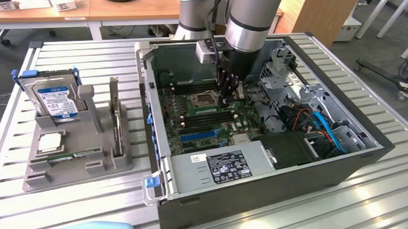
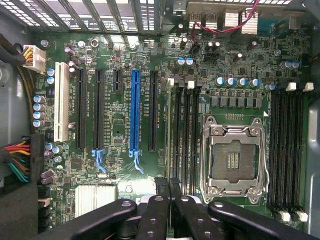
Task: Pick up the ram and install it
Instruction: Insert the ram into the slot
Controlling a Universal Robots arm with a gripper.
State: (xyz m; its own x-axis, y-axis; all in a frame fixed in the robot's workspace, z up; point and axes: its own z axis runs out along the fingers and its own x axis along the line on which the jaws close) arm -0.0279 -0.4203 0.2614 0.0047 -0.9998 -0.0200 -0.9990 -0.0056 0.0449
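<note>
Right between the gripper's (image 2: 167,189) pressed-together fingers sits the ram stick (image 2: 168,130), pinched edge-on, low over the memory slots (image 2: 186,135) on the motherboard (image 2: 120,131), with the processor socket (image 2: 232,160) just beside it.

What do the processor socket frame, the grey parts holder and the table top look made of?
Processor socket frame: bare metal, likely steel; bright silver with sharp glints. Grey parts holder: probably plastic, matte; even grey, no reflections. Table top: apparently aluminium, satin finish; pale silver grooved slats.
</note>
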